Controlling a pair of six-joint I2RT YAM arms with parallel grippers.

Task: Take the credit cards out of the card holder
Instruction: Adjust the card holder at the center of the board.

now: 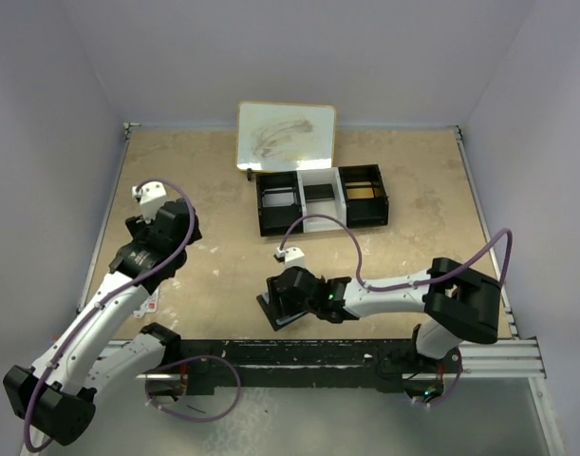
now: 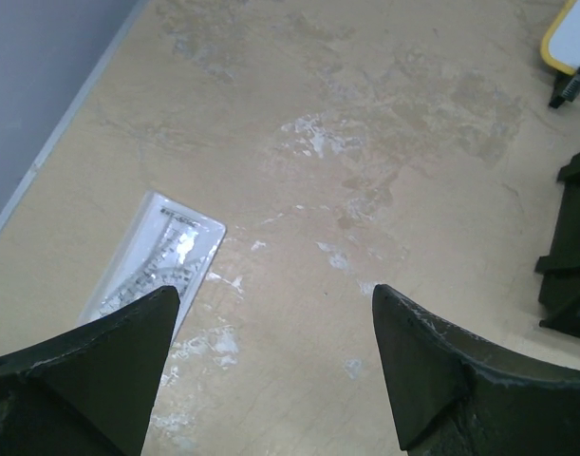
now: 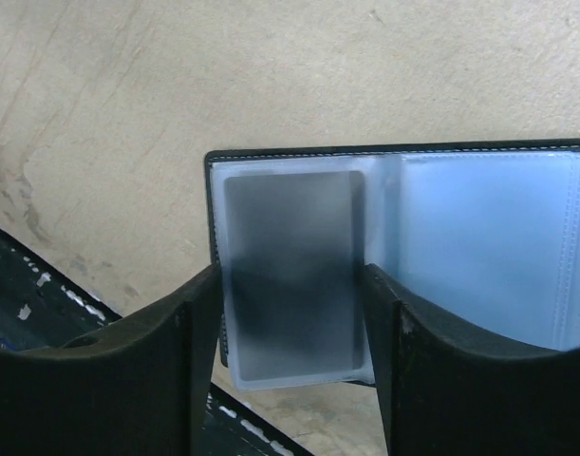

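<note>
The card holder (image 3: 479,237) lies open near the table's front edge, its clear blue-grey pockets facing up; from above it is a dark shape (image 1: 273,310) under the right wrist. A dark credit card (image 3: 291,275) sits in a clear sleeve at the holder's left end. My right gripper (image 3: 291,304) straddles that sleeve, and each finger touches one of its long edges. My left gripper (image 2: 275,313) hangs open over bare table at the left with nothing between its fingers. A clear plastic case with printing lies flat on the table by its left finger.
A black-and-white three-compartment tray (image 1: 261,204) stands at the back centre, and its edge shows in the left wrist view (image 2: 574,256). A small whiteboard (image 1: 287,136) leans behind it. The black front rail (image 3: 24,304) runs just beside the holder.
</note>
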